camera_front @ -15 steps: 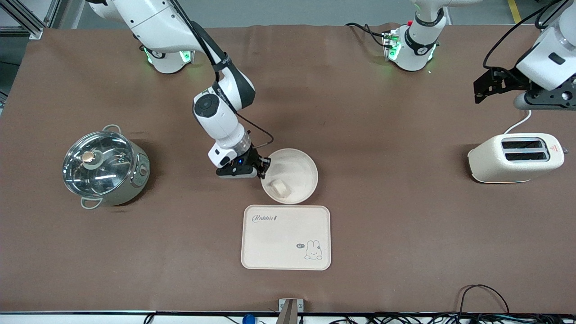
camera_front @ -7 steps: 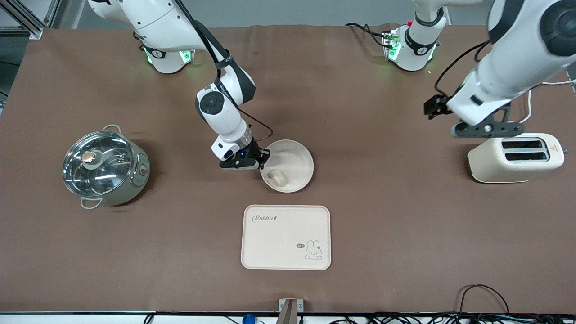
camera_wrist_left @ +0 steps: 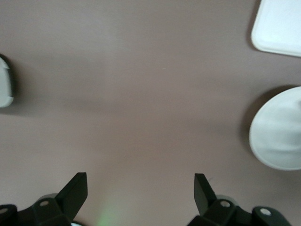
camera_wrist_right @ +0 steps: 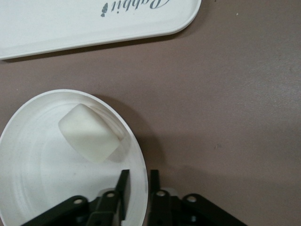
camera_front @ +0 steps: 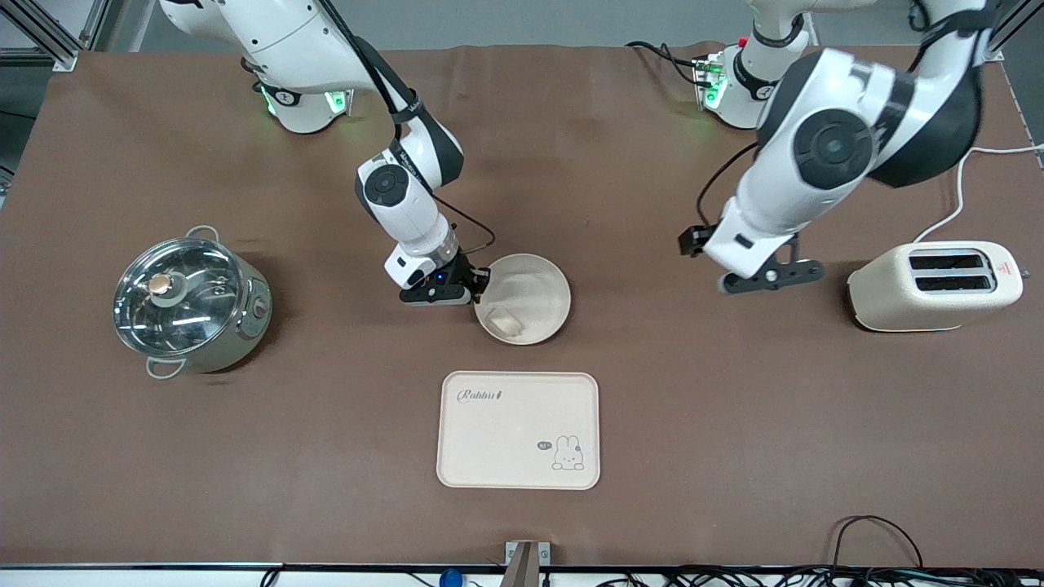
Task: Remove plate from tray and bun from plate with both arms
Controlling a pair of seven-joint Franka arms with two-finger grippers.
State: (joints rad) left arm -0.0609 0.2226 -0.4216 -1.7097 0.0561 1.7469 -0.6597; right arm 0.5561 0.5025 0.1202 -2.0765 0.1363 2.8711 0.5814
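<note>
The round cream plate (camera_front: 534, 285) is beside the rabbit tray (camera_front: 519, 430), farther from the front camera than the tray. The pale bun (camera_front: 506, 323) lies in the plate, at the rim toward the tray. My right gripper (camera_front: 479, 287) is opening at the plate's rim, one finger inside and one outside. In the right wrist view the gripper's parted fingers straddle the rim of the plate (camera_wrist_right: 42, 188); the bun (camera_wrist_right: 89, 133) and the tray (camera_wrist_right: 70, 19) show too. My left gripper (camera_front: 692, 240) is open and empty over bare table between plate and toaster. Its wrist view (camera_wrist_left: 141, 181) shows the plate (camera_wrist_left: 280, 134).
A steel pot with a glass lid (camera_front: 192, 302) stands toward the right arm's end. A cream toaster (camera_front: 934, 285) stands toward the left arm's end, its cord running toward the bases. The tray corner (camera_wrist_left: 280, 26) and toaster edge (camera_wrist_left: 4, 82) show in the left wrist view.
The left arm has swung from above the toaster end toward the middle of the table. The right gripper has shifted the plate with the bun slightly away from the tray.
</note>
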